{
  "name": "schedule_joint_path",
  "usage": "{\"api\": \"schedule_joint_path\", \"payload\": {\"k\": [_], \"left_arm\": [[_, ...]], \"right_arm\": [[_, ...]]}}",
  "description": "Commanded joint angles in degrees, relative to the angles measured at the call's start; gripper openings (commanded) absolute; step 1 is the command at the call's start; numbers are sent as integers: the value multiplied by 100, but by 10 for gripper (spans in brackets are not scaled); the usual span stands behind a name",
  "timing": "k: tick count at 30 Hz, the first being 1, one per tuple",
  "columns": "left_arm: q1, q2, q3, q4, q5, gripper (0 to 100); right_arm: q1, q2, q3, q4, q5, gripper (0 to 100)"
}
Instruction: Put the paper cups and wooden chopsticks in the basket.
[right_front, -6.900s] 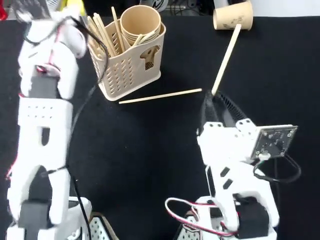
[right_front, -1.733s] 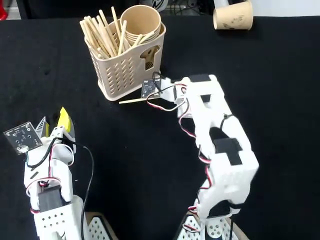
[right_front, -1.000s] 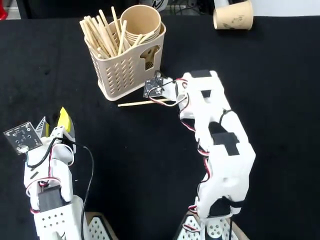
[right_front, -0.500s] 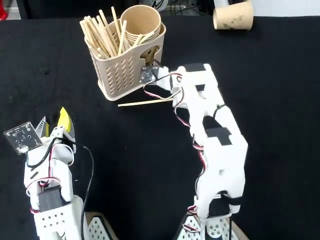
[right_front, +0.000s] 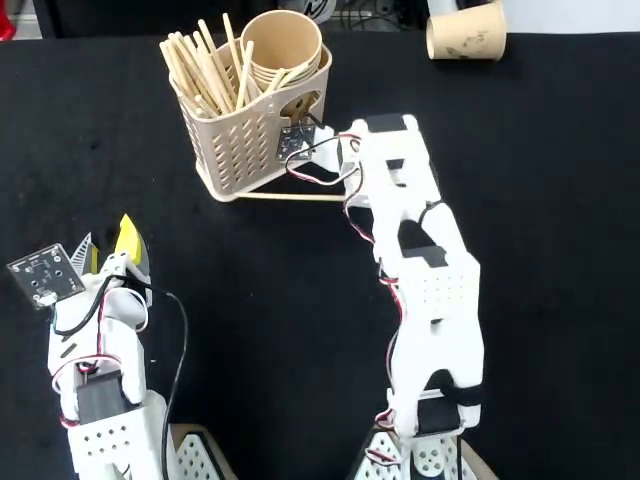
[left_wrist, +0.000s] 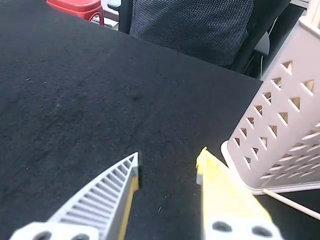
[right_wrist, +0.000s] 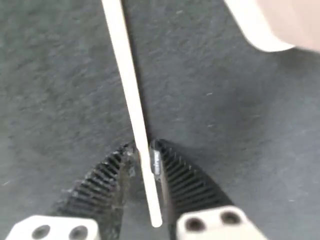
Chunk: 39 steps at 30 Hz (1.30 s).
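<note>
The matte black cloth worktop carried a beige slotted plastic basket near its far edge, already holding pale sticks and nested cups. A tan paper cup lay on its side at the far right corner. My right gripper had its ribbed black jaws pinched on a thin, smooth wooden chopstick lying along the basket's foot. Gripped near one end, I judged it might swivel or catch the basket wall when lifted. My left gripper sat partly open and empty near the near left corner.

My right arm stretches far forward, my right hand pinched tight on a chopstick. My left arm sits folded back near its base, my left hand partly open.
</note>
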Motion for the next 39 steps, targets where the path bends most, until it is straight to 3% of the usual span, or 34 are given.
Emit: {"api": "schedule_joint_path", "payload": {"k": [1, 13, 21, 26, 29, 34, 39], "left_arm": [[40, -79, 101, -123, -35, 191], [-4, -79, 101, -123, -35, 191], [-251, -79, 75, -123, 9, 191], [-207, -79, 84, -149, 18, 191], [-189, -79, 92, -158, 18, 191], [-189, -79, 92, -158, 0, 191], [-189, -79, 92, -158, -18, 191]], "right_arm": [[-26, 4, -365, 782, 88, 12], [-62, -426, -110, 2558, 88, 12], [-580, -2695, 2273, 2435, -229, 12], [-1222, -4989, 4295, 1451, -501, 12], [-1547, -6563, 5130, 677, -1037, 12], [-1864, -9068, 5930, -1319, -2919, 12], [-2251, -10607, 7064, -3974, -4800, 13]]}}
